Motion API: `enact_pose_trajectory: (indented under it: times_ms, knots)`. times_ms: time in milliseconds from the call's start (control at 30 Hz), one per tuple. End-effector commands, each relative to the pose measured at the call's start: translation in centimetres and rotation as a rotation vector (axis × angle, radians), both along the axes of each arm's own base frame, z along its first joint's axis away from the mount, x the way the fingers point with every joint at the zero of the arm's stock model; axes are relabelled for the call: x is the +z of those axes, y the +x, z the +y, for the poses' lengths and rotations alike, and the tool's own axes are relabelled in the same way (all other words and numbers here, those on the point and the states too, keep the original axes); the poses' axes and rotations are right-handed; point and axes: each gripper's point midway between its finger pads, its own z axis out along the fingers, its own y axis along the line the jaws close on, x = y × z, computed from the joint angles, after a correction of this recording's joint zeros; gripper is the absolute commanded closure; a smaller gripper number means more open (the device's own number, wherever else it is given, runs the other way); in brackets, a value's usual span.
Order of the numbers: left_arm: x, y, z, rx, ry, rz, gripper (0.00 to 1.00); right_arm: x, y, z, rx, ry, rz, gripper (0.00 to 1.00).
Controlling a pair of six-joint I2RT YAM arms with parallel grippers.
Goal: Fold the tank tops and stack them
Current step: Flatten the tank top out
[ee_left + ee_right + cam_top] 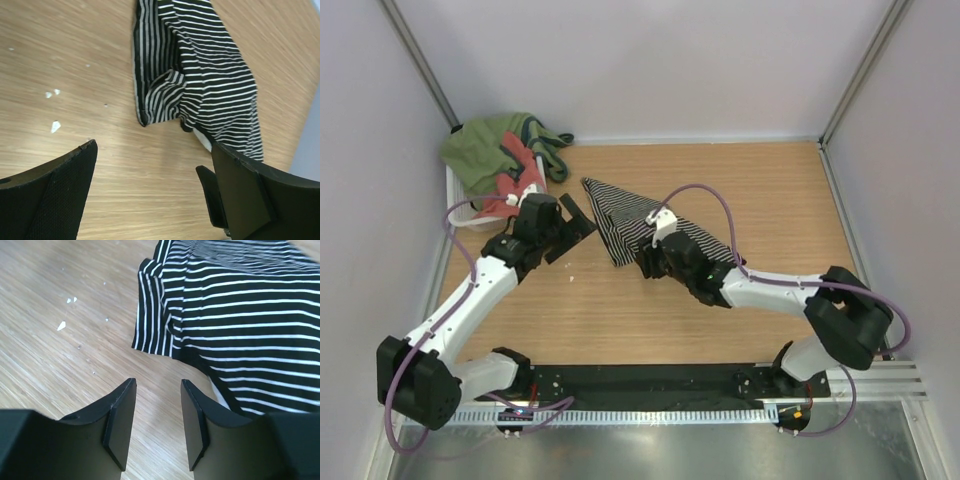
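Note:
The black-and-white striped tank top (625, 220) lies crumpled in a rough triangle at the middle of the wooden table. It also shows in the left wrist view (210, 85) and the right wrist view (240, 315). My left gripper (575, 226) hovers just left of it, its jaws wide open over bare wood (150, 160). At the cloth's near corner my right gripper (645, 262) stands open with a narrower gap and only wood between the fingers (158, 385). The salmon-red tank top (516, 176) lies bunched in the far left corner.
A white basket (454, 196) stands in the far left corner, with a green cloth (485, 150) heaped over the red top. Small white crumbs (55, 126) lie on the wood left of the striped top. Grey walls close in the table on three sides.

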Motion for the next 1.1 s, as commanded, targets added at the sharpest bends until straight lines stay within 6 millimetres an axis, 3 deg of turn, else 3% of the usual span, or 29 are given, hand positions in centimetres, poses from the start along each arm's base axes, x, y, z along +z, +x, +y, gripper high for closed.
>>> enact_pose_trajectory:
  times_ms: [0, 33, 133, 333, 433, 467, 833, 867, 933, 967, 1000, 1067]
  knots:
    - [1.4, 0.5, 1.2, 0.023, 0.021, -0.097, 0.04, -0.4, -0.5, 2.1, 0.055, -0.011, 0.068, 0.54]
    - [0.6, 0.0, 1.8, 0.031, 0.044, -0.093, 0.04, -1.5, -0.4, 2.4, 0.055, -0.032, 0.087, 0.54]
    - [-1.4, -0.8, 2.7, 0.050, 0.072, -0.076, 0.04, -2.3, 0.4, 3.1, 0.030, -0.086, 0.100, 0.55]
    - [-3.5, -1.6, 3.3, 0.063, 0.072, -0.102, 0.05, -2.4, 2.4, 2.9, -0.091, -0.172, 0.083, 0.55]
    - [-3.8, -1.6, 3.8, 0.079, 0.084, -0.117, 0.05, -2.1, 3.4, 3.1, -0.129, -0.190, 0.076, 0.54]
    - [-4.0, -1.7, 4.0, 0.081, 0.095, -0.117, 0.05, -2.9, 3.5, 2.5, -0.152, -0.233, 0.086, 0.54]
    - [-5.8, -3.3, 5.9, 0.090, 0.170, -0.152, 0.06, -4.1, 5.6, 2.4, -0.243, -0.317, 0.074, 0.50]
    - [-5.7, -3.3, 5.9, 0.090, 0.171, -0.158, 0.06, -4.3, 5.6, 2.3, -0.242, -0.332, 0.078, 0.52]
    - [-5.4, -3.4, 6.1, 0.089, 0.174, -0.172, 0.06, -4.4, 5.9, 2.7, -0.241, -0.338, 0.077, 0.76]
    - [-5.4, -3.5, 6.1, 0.087, 0.175, -0.176, 0.06, -4.4, 5.8, 2.6, -0.237, -0.342, 0.077, 0.93]
    - [-5.4, -3.6, 6.1, 0.082, 0.177, -0.176, 0.06, -4.2, 5.7, 2.6, -0.232, -0.336, 0.077, 0.99]
    - [-5.4, -3.5, 5.8, 0.063, 0.171, -0.180, 0.06, -3.0, 5.0, 2.1, -0.222, -0.314, 0.062, 0.99]
